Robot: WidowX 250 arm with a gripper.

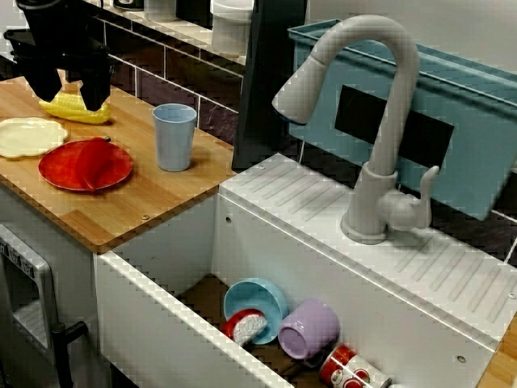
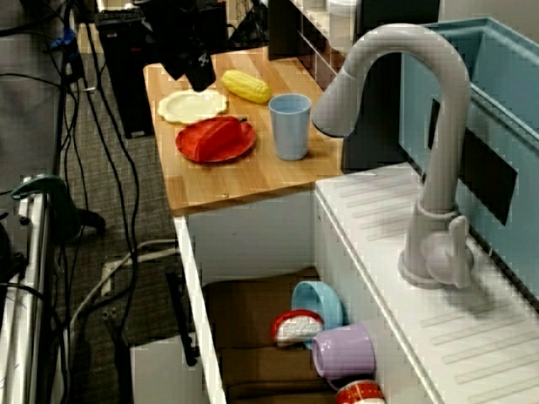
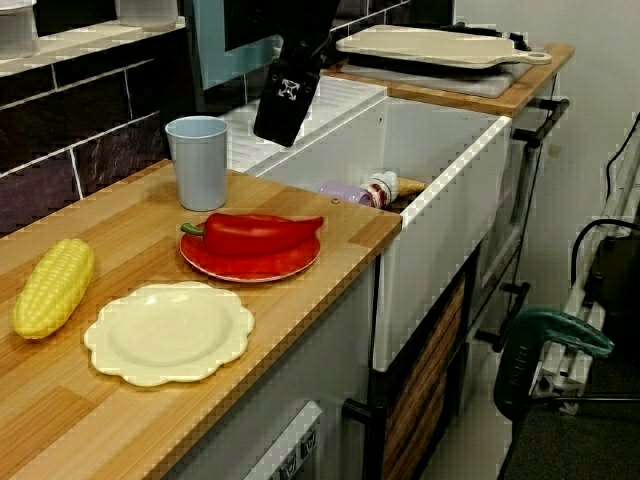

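Corn whole in counter-end view, fingers overlap it in sink-side view

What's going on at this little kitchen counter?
A robot arm's black gripper hangs over the wooden counter at the end near the sink, fingers apart and holding nothing. On the counter lie a yellow corn cob and an empty cream plate, both untouched. Beside them, nearest below the gripper, a red pepper lies on a red plate, with a blue cup upright next to it. A blue bowl and a purple mug lie in the sink.
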